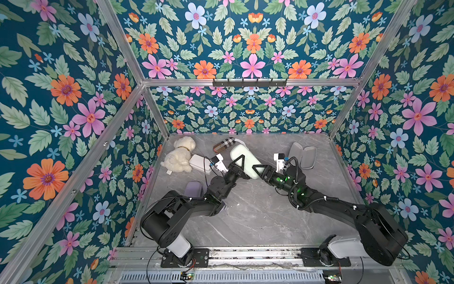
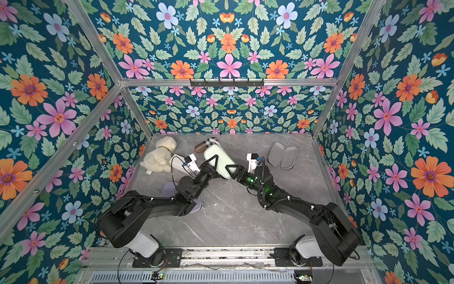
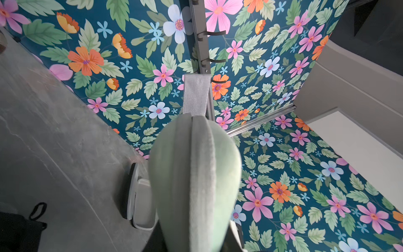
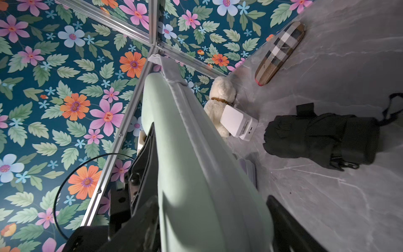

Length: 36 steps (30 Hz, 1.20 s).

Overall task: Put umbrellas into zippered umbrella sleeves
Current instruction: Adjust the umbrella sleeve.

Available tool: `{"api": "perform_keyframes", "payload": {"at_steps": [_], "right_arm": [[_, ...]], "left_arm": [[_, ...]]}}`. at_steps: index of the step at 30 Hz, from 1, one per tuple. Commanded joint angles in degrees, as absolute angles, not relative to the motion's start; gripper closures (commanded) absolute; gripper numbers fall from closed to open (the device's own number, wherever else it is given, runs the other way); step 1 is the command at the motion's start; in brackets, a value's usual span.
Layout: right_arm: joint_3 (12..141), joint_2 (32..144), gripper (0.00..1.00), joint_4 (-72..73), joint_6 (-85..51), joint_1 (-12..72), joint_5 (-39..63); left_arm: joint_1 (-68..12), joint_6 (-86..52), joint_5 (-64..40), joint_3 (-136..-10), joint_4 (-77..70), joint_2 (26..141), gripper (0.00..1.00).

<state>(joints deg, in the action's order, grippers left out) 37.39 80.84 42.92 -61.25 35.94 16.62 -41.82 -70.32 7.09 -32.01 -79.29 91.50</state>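
Over the marble table, the mint green zippered sleeve is hanging tilted, its seam looking closed. The left gripper is clamping its middle. The right gripper is straddling it, grip unclear. Risk: a one-sided hold letting the sleeve swing or slip.

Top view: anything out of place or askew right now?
Nothing spilled or damaged. The mint green sleeve is up off the table, tilted, between the left gripper and right gripper. A stray plush dog sits at the back.
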Motion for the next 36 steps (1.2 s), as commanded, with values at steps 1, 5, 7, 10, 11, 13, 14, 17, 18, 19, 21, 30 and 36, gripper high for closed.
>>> {"api": "perform_keyframes", "payload": {"at_steps": [1, 5, 7, 10, 11, 13, 14, 17, 18, 19, 21, 30, 36], "right_arm": [[38.13, 82.78, 0.33, 55.13, -64.31, 36.0, 17.89], [38.92, 83.23, 0.55, 57.57, -63.63, 35.49, 17.65], [38.69, 83.23, 0.67, 57.61, -64.01, 34.04, 20.24], [36.96, 82.71, 0.78, 57.66, -66.05, 29.81, 27.04], [36.37, 82.33, 0.79, 57.66, -66.73, 27.8, 30.17], [35.8, 81.45, 0.82, 57.45, -67.65, 24.13, 37.14], [35.77, 80.94, 0.84, 56.07, -67.75, 22.3, 40.89], [36.74, 79.42, 0.86, 50.26, -66.21, 18.76, 49.87], [37.47, 78.83, 0.86, 47.13, -64.95, 18.09, 52.11], [38.01, 78.24, 0.86, 44.24, -63.39, 17.93, 53.86], [39.46, 77.4, 0.86, 38.59, -60.28, 17.91, 57.47], [42.21, 79.87, 0.88, 38.94, -62.29, 18.02, 68.46], [46.34, 81.84, 0.87, 31.02, -57.38, 18.9, 70.75]], "left_arm": [[-43.03, -72.22, 8.73, -32.95, -85.28, 91.84, 0.76], [-43.67, -70.1, 5.82, -32.94, -79.64, 90.47, 0.63], [-42.71, -68.44, 2.93, -31.78, -75.75, 88.15, 0.53], [-37.22, -66.3, -6.14, -29.82, -67.39, 82.73, 0.29], [-34.37, -65.45, -11.46, -29.47, -64.62, 80.94, 0.24], [-29.13, -63.52, -21.56, -29.54, -58.84, 78.24, 0.17], [-26.74, -62.06, -26.36, -30.1, -54.39, 77.21, 0.16], [-23.97, -55.55, -36.24, -33.18, -41.18, 74.89, 0.15], [-23.85, -53.17, -38.41, -34.46, -37.3, 74.36, 0.14], [-23.82, -51.43, -40.4, -35.49, -33.98, 73.92, 0.13], [-23.82, -48.35, -43.68, -37.28, -28.37, 73.24, 0.12], [-23.29, -49.54, -52.12, -37.56, -30.05, 73.74, 0.19], [-23.77, -56.07, -55.77, -36.86, -39.29, 76.51, 0.36]]}}
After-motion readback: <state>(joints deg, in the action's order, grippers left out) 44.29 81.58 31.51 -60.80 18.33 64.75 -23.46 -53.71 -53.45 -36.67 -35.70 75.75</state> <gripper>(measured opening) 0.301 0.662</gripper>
